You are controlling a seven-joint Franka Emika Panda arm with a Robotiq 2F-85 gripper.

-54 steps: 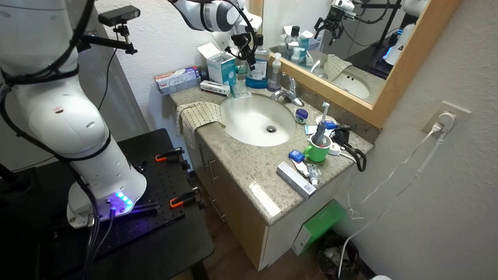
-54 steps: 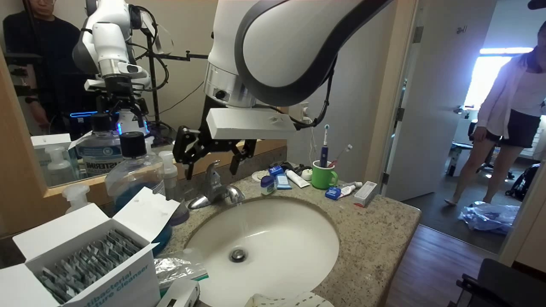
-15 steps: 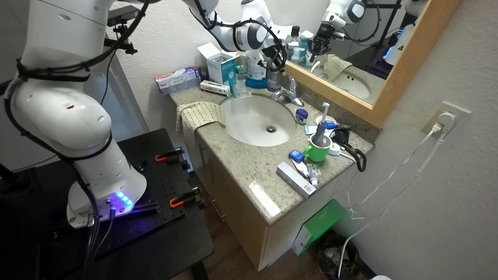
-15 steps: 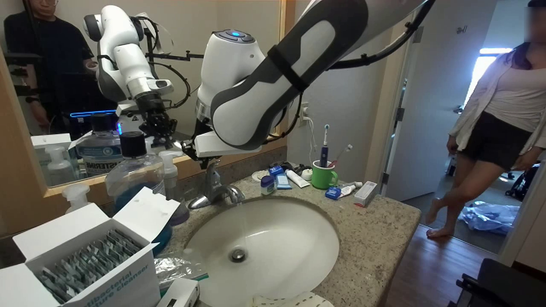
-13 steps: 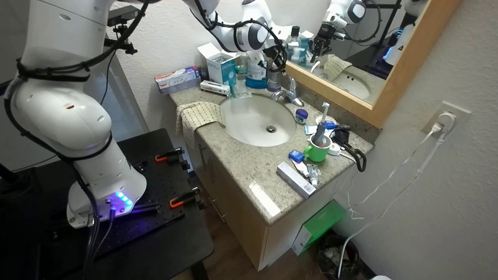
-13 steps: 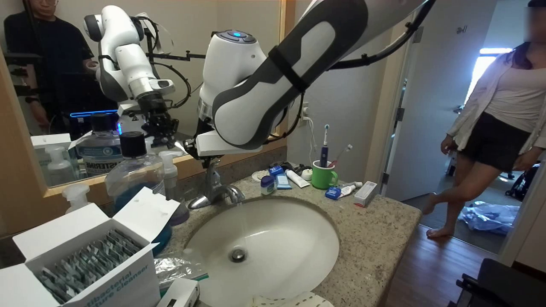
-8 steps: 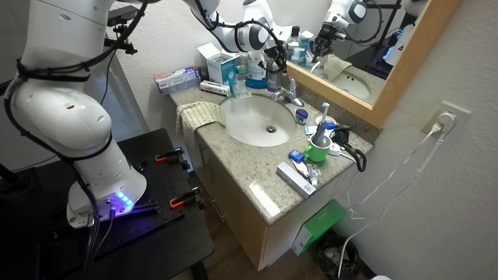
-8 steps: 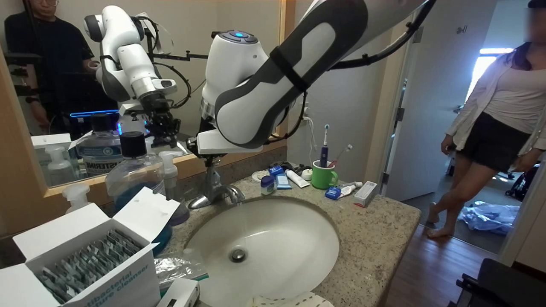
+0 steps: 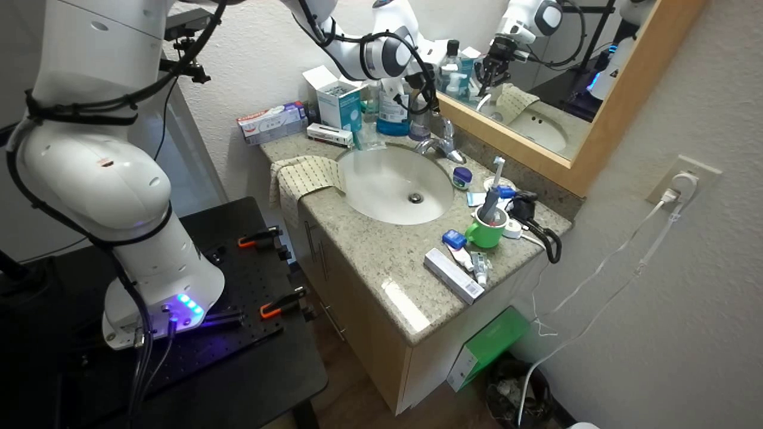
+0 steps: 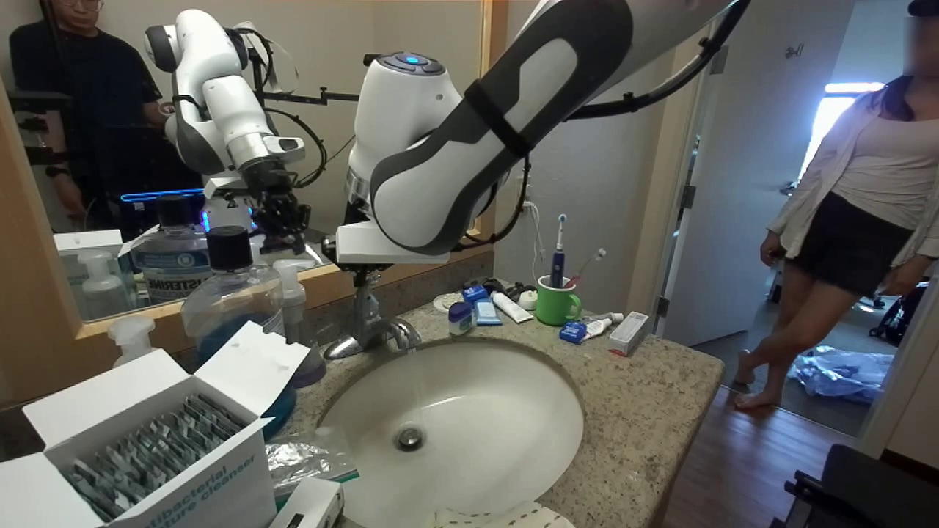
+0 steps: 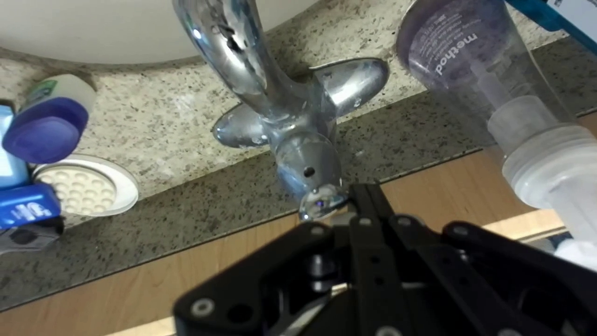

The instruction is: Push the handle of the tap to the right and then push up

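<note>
The chrome tap [image 11: 298,100] stands at the back of the white oval basin [image 10: 484,411], its spout over the rim. Its handle [image 11: 322,203], a short shiny lever, points up toward the wall at the top of the tap. My gripper [image 11: 368,187] is shut, its black fingers pressed together with nothing between them. In the wrist view the fingertips lie just to the right of the handle's tip; whether they touch it I cannot tell. In an exterior view the gripper [image 10: 361,277] is directly above the tap, and the handle's upper end is partly hidden there.
A soap pump bottle [image 11: 466,51] stands close on the right in the wrist view. The mirror frame [image 9: 506,128] runs behind the tap. A mouthwash bottle [image 10: 227,293] and an open box [image 10: 161,440] stand nearby. A blue-lidded jar [image 10: 461,319] and green mug [image 10: 556,302] are across the counter.
Several seconds ago the gripper was open and higher; it has since shut and come down to the tap handle. Over the last second it has shifted only slightly.
</note>
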